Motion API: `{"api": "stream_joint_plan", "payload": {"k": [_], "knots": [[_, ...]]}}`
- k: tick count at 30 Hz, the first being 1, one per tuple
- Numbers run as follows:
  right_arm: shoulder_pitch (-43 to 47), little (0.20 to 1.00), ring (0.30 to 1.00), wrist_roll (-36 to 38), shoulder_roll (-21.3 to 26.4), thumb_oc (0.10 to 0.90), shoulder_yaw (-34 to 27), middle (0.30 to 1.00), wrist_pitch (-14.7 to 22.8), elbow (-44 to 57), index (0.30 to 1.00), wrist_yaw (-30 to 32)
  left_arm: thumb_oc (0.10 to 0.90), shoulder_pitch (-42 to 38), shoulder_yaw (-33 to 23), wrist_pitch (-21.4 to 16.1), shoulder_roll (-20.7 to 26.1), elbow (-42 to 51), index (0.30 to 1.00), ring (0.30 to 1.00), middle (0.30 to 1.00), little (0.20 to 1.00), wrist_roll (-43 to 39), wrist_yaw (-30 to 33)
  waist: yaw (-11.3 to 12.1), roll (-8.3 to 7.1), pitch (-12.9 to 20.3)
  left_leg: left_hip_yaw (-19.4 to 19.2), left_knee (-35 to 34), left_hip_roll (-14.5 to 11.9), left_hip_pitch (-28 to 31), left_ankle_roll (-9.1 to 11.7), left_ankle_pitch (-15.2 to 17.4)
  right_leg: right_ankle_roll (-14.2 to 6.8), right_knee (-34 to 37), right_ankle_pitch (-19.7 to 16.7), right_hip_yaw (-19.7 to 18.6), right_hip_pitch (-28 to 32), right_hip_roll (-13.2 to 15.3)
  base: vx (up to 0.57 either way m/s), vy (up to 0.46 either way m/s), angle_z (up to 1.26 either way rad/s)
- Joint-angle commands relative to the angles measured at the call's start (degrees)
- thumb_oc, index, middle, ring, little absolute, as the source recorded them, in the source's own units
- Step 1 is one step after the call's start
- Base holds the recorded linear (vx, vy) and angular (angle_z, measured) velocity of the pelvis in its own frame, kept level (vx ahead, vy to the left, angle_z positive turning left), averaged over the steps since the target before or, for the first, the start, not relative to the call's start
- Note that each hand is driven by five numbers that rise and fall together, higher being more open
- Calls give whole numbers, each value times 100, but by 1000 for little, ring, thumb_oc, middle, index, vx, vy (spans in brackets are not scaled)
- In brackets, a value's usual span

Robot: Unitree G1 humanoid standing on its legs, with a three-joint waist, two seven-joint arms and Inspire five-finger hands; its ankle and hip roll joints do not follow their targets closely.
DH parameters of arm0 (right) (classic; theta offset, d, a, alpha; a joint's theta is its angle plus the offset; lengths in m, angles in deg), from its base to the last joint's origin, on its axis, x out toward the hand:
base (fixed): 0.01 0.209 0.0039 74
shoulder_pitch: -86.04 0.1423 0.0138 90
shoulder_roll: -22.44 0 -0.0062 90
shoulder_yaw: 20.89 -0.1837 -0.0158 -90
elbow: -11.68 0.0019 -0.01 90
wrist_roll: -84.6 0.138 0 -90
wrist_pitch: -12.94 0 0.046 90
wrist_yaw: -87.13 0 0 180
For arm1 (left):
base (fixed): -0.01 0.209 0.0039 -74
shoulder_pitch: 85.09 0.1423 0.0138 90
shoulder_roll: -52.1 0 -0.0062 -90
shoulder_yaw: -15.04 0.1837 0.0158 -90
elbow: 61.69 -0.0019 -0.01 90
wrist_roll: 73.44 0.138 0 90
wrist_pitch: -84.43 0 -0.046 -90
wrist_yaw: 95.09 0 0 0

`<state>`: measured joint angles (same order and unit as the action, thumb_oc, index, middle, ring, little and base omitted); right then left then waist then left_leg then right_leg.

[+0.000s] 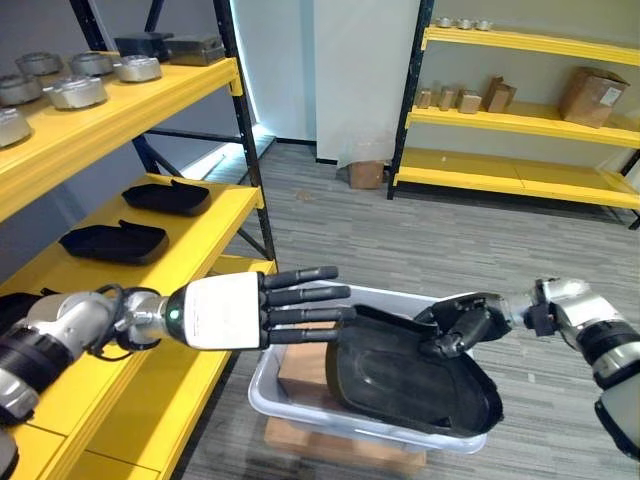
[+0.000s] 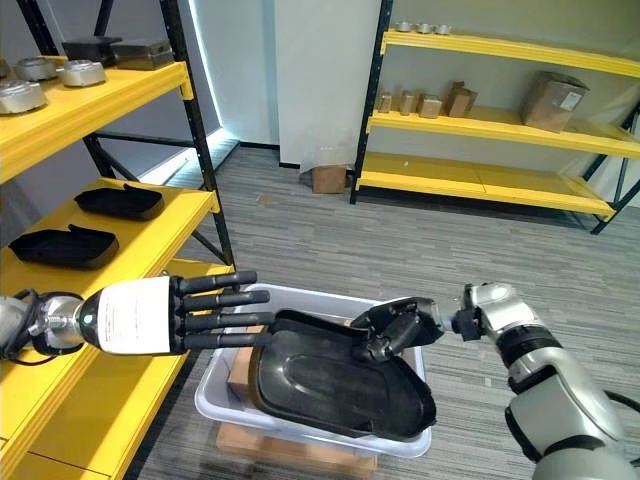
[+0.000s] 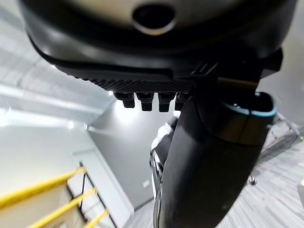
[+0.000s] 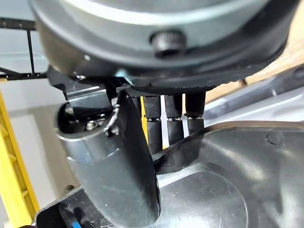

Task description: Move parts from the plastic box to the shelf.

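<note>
Black part (image 1: 410, 375) tilted over white plastic box (image 1: 300, 410), pinched at far edge by right hand (image 1: 465, 325); left hand (image 1: 260, 308) flat, fingers straight at left edge. Three similar parts on yellow shelf (image 1: 215, 215), left of box.

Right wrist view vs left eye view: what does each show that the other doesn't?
Right wrist view alone: close up, the right robot hand has thumb over and fingers under the rim of the large black moulded plastic part.

Left eye view alone: the left robot hand with straight fingers at the part's other end, the white plastic box beneath, the yellow metal shelf with similar black parts.

Both: the right robot hand gripping that part.
</note>
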<state>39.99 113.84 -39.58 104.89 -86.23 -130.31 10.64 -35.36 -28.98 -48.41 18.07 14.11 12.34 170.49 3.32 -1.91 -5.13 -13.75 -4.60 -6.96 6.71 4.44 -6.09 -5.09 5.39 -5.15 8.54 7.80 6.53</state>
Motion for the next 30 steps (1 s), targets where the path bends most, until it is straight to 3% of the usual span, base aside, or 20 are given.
{"api": "stream_joint_plan", "payload": {"k": [1,8,13,30], "knots": [[500,300,300,269,275,400,-169,300,158,63,300,-1528,900,-798,182,77,182,-47,1000,1000,1000,1000,-842,504,162,-39,66,115,-33,40,394,-14,615,-154,-46,392,421,311,93,0,0,0],[509,300,300,182,-16,400,-107,300,77,250,300,-1398,900,-824,216,82,-211,-69,1000,1000,1000,1000,-1061,416,124,-52,59,114,-28,55,396,-19,622,-145,-56,399,405,309,93,0,0,0],[574,300,300,53,-248,400,-38,300,-79,433,300,-1169,900,-650,259,9,-561,-368,1000,1000,1000,1000,-492,692,86,-69,50,92,-19,59,409,-26,642,-147,-62,410,380,304,99,0,0,0],[755,300,300,-56,-270,400,30,300,-383,730,300,-948,900,-87,252,-561,-912,-556,1000,1000,1000,1000,238,692,14,-69,-6,16,11,46,428,-39,689,-171,-78,439,321,283,108,1,1,-1]]}}
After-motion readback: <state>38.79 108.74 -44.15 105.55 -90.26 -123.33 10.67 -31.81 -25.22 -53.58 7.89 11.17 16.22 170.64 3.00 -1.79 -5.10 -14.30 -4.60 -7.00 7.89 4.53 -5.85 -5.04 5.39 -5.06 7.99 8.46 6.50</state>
